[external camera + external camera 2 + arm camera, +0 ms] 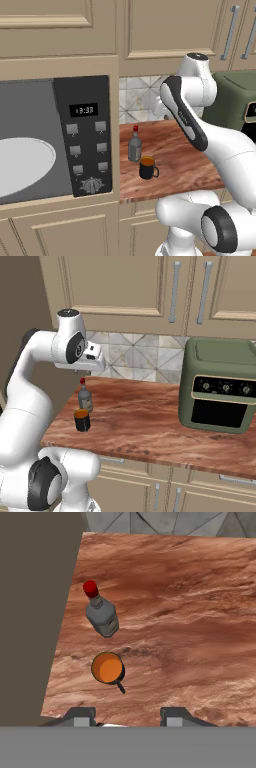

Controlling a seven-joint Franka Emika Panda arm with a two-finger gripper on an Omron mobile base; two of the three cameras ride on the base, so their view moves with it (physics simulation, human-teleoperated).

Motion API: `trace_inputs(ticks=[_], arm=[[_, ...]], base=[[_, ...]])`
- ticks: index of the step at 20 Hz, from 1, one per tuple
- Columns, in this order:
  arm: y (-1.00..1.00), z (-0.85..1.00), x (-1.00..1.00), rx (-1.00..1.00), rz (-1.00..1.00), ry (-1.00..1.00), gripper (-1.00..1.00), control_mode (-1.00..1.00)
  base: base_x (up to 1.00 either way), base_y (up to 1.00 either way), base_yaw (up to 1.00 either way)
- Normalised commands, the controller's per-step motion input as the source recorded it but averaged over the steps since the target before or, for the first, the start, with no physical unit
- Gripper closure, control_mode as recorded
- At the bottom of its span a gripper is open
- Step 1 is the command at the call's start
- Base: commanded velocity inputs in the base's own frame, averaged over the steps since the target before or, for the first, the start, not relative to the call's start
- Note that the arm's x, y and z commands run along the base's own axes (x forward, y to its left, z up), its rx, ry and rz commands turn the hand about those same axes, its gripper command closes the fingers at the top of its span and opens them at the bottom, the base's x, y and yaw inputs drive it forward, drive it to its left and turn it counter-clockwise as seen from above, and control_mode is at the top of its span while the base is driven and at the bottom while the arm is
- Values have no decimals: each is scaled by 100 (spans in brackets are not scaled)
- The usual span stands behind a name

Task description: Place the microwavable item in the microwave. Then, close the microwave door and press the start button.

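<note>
So the small black mug with the orange inside (148, 168) is sitting upright on the reddish-brown wood-grain counter (165, 421), near the front edge and just in front of the grey glass bottle with the red cap (134, 144); the two are close but not touching. From the mug, the big built-in black microwave (55, 140) is off to the left in the left base view, cavity open with the white round turntable (22, 165) showing. The boxy green appliance (220, 385) stands well apart from the mug at the counter's other end. The gripper (127, 716) hangs above the mug with its jaws spread apart, holding nothing.
</note>
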Motion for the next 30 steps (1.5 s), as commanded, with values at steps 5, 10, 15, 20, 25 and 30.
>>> trace_inputs(ticks=[5,10,15,20,25,30], arm=[[1,-22,-6,-1,0,4,-100,-100],[0,-96,-17,-4,0,1,-100,-100],[11,-97,-44,0,9,6,-100,-100],[32,-89,-1,0,2,19,-100,-100],[14,-74,1,0,6,9,-100,-100],[-2,-20,8,0,4,0,-100,-100]], base=[[0,0,0],[0,0,0],[0,0,0],[0,0,0],[0,0,0],[0,0,0]])
